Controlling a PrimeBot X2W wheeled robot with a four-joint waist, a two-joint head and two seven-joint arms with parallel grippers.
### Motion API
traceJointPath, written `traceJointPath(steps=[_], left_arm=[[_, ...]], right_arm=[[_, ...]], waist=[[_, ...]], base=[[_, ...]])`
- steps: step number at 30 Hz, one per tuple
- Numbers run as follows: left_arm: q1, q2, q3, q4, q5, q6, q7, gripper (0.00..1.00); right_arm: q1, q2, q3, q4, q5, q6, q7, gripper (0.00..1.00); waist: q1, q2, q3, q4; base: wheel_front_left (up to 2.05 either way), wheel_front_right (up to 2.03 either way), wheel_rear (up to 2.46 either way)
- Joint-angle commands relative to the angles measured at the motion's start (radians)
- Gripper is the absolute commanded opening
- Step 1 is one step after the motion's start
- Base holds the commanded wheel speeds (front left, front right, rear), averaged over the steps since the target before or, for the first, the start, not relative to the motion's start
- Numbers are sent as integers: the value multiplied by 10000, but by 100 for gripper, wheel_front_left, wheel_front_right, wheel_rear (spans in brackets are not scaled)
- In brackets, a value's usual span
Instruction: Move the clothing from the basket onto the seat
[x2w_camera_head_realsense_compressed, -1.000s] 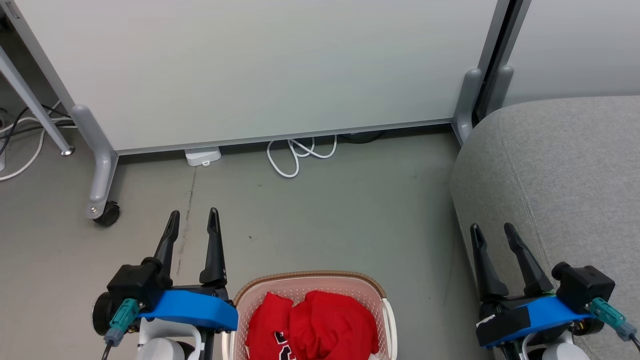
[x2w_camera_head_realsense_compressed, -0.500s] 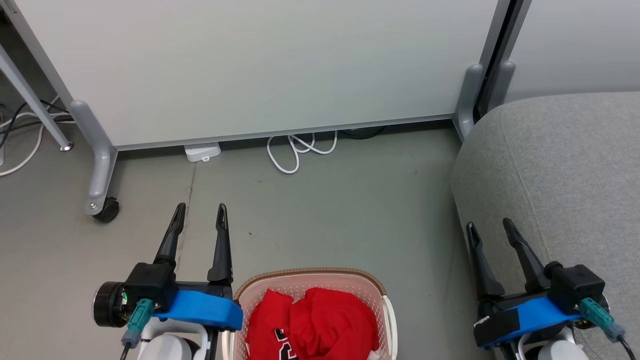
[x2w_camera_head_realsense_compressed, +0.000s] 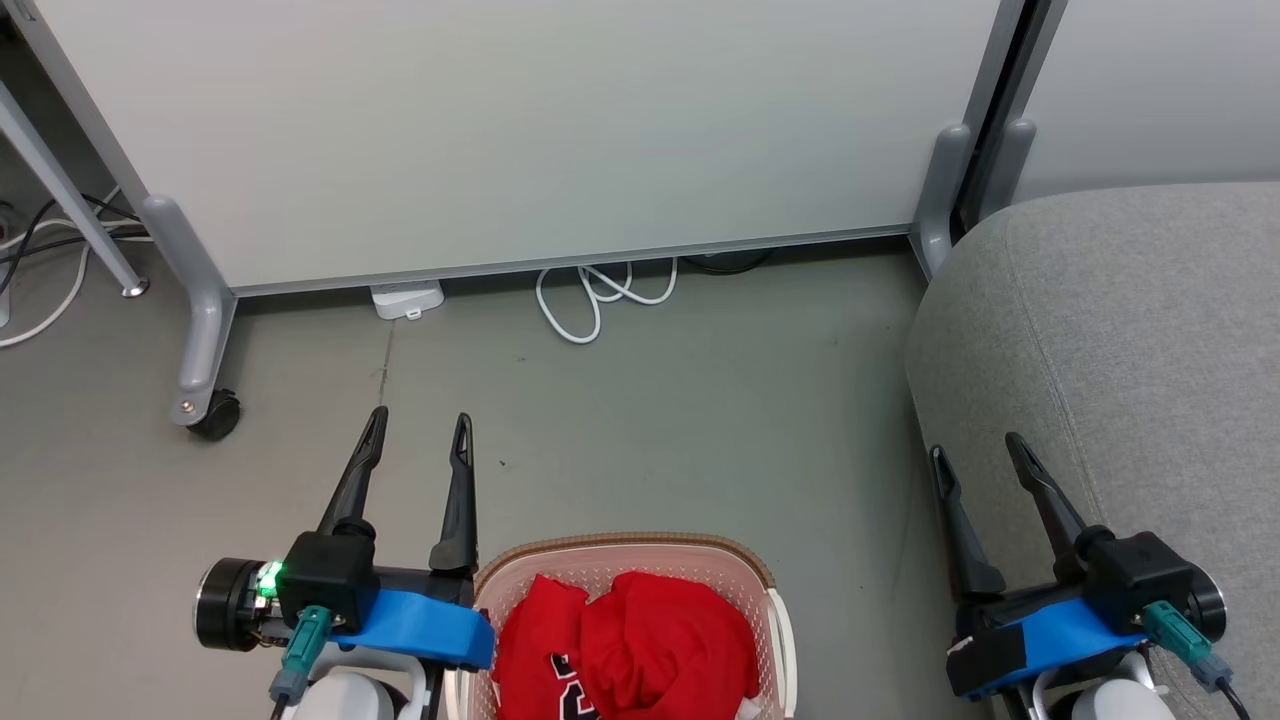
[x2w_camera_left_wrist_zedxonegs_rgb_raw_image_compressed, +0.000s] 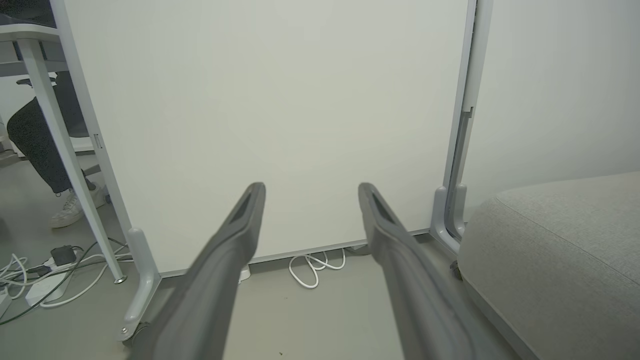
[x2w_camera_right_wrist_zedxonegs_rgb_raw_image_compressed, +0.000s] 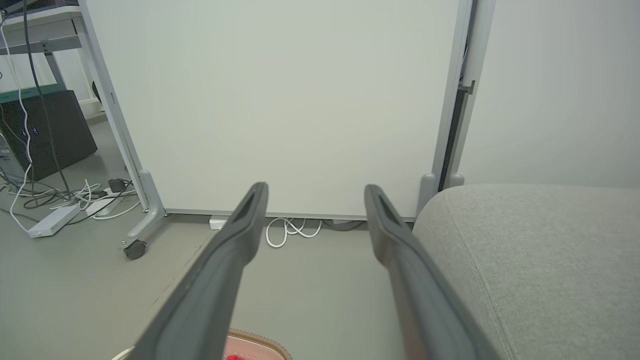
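Observation:
Red clothing (x2w_camera_head_realsense_compressed: 625, 655) lies bunched in the cream basket (x2w_camera_head_realsense_compressed: 625, 549) at the bottom middle of the head view; one piece shows black marks. The basket's brown rim (x2w_camera_right_wrist_zedxonegs_rgb_raw_image_compressed: 260, 341) peeks in at the bottom of the right wrist view. The grey seat (x2w_camera_head_realsense_compressed: 1130, 350) fills the right side, and also appears in the left wrist view (x2w_camera_left_wrist_zedxonegs_rgb_raw_image_compressed: 555, 250) and the right wrist view (x2w_camera_right_wrist_zedxonegs_rgb_raw_image_compressed: 530, 260). My left gripper (x2w_camera_head_realsense_compressed: 420, 430) is open just left of the basket, over the floor. My right gripper (x2w_camera_head_realsense_compressed: 975, 450) is open at the seat's left edge. Both hold nothing.
A pale partition panel (x2w_camera_head_realsense_compressed: 520, 130) on castor feet (x2w_camera_head_realsense_compressed: 215, 415) stands across the back. A coiled white cable (x2w_camera_head_realsense_compressed: 600, 300) and a white adapter (x2w_camera_head_realsense_compressed: 407, 298) lie at its base. More cables and a table leg (x2w_camera_head_realsense_compressed: 70, 210) are far left. A person's shoe (x2w_camera_left_wrist_zedxonegs_rgb_raw_image_compressed: 72, 210) shows behind the panel.
My left gripper has shifted right and forward, closer to the basket. The right gripper has eased slightly. The head camera has moved a little. Both grippers stay open.

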Motion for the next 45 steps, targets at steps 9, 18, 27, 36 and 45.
traceJointPath(steps=[9, 18, 27, 36, 45], left_arm=[[-96, -88, 193, 128, 235, -212, -164, 100], [-52, -168, 418, 378, -145, -418, -162, 100], [-87, -181, 428, 480, -205, -444, -162, 100], [-245, -183, 321, 550, -296, -438, -162, 100], [-919, -182, 159, 1085, -86, -708, -162, 100]], right_arm=[[-145, -62, 24, 96, -359, 25, -170, 100], [-157, -61, -19, 205, -37, 25, -167, 100], [-178, -61, -24, 227, 30, 24, -169, 100], [-250, -61, 14, 176, 90, 24, -169, 100], [-593, -59, -56, 17, 107, 24, -167, 100]], waist=[[0, 0, 68, 10], [0, 0, 53, 9], [0, 0, 87, 14], [0, 0, 229, -45], [0, 0, 1047, -375]], base=[[0, 0, 0], [0, 0, 0], [0, 0, 0], [0, 0, 0], [0, 0, 0]])
